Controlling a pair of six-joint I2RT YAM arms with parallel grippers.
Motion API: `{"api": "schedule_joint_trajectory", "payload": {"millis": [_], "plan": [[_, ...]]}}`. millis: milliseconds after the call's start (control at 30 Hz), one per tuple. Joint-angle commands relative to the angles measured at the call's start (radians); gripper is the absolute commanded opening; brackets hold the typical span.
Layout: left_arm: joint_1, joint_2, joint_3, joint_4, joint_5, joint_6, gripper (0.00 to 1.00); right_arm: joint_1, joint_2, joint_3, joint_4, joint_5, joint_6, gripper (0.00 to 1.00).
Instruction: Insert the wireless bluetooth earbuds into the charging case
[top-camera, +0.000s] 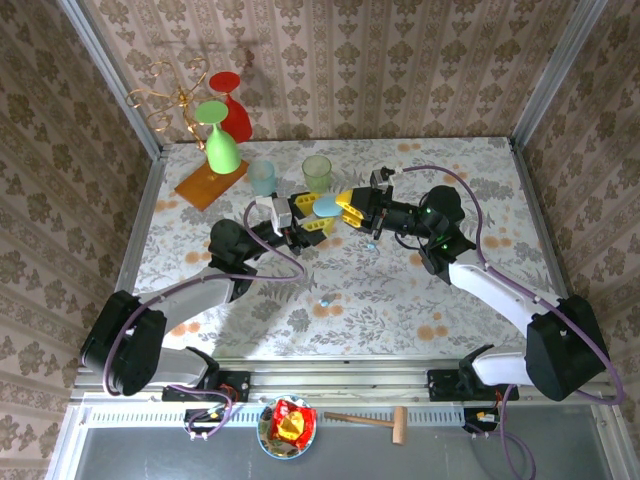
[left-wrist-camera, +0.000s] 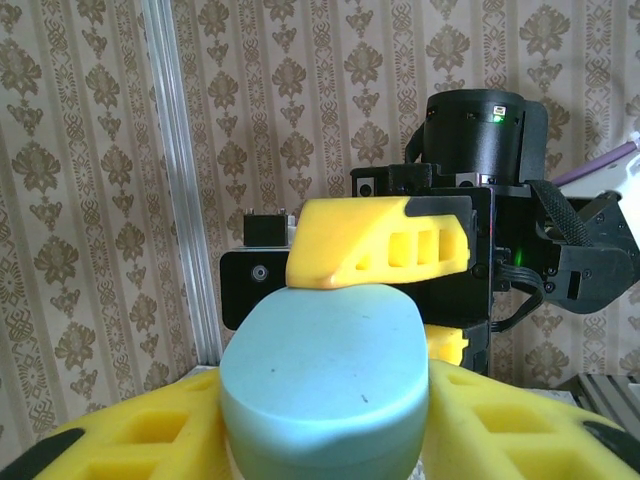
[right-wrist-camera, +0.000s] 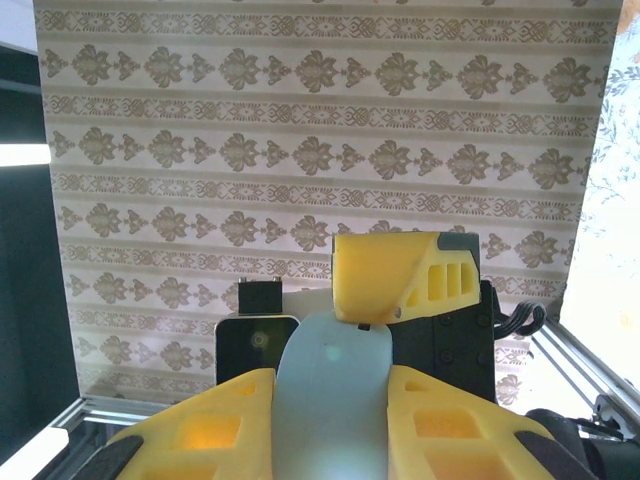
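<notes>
from the top external view, both arms are reaching toward the middle of the table (top-camera: 400, 300) and meeting there. the left end effector (top-camera: 314, 216) and the right end effector (top-camera: 346, 204) are both gripping the light-blue charging case (top-camera: 326, 206) from opposite sides, holding it above the table. one tiny pale-blue earbud (top-camera: 369, 246) is lying on the table just on the near side of the right end effector, apart from it. a second earbud (top-camera: 324, 298) is lying further toward the arm bases, well apart from both end effectors. behind the case, a pale-blue cup (top-camera: 262, 177) and a green cup (top-camera: 317, 172) are standing side by side, and a green wine glass (top-camera: 220, 142) is sitting upside down on an orange board (top-camera: 205, 185).

from the left wrist view, the left end effector (left-wrist-camera: 325, 445) is holding the case (left-wrist-camera: 320, 375) between its two yellow fingers (left-wrist-camera: 130, 440), narrowed onto its sides. a yellow finger (left-wrist-camera: 375, 245) of the right end effector is pressing on the top of the case, with another showing beneath at the right.

from the right wrist view, the right end effector (right-wrist-camera: 330, 435) is clamping the case (right-wrist-camera: 330, 390), seen edge-on, between its yellow fingers (right-wrist-camera: 200, 425). a finger (right-wrist-camera: 400, 275) of the left end effector is resting on the case's far end.
</notes>
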Motion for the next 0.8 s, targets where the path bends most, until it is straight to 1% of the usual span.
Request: {"api": "schedule_joint_trajectory", "payload": {"millis": [0, 133, 233, 300, 400, 500, 667, 767], "plan": [[-0.001, 0.002, 0.033, 0.043, 0.05, -0.019, 0.47, 0.008, 0.011, 0.024, 0.058, 0.011, 0.02, 0.08], [-0.002, 0.003, 0.03, 0.042, 0.056, -0.02, 0.46, 0.008, 0.008, 0.026, 0.053, 0.011, 0.02, 0.08], [-0.002, 0.003, 0.03, 0.043, 0.063, -0.02, 0.42, 0.008, 0.008, 0.024, 0.05, 0.011, 0.02, 0.08], [-0.002, 0.003, 0.03, 0.042, 0.067, -0.02, 0.43, 0.008, 0.01, 0.026, 0.051, 0.011, 0.022, 0.08], [-0.002, 0.005, 0.03, 0.038, 0.074, -0.021, 0.47, 0.008, 0.01, 0.027, 0.051, 0.009, 0.023, 0.08], [-0.002, 0.006, 0.033, 0.033, 0.082, -0.022, 0.47, 0.008, 0.01, 0.027, 0.05, 0.009, 0.025, 0.08], [-0.002, 0.008, 0.039, 0.024, 0.097, -0.023, 0.4, 0.008, 0.01, 0.026, 0.052, 0.011, 0.026, 0.08], [-0.002, 0.009, 0.037, 0.016, 0.103, -0.021, 0.42, 0.008, 0.01, 0.029, 0.052, 0.009, 0.028, 0.08]]}}
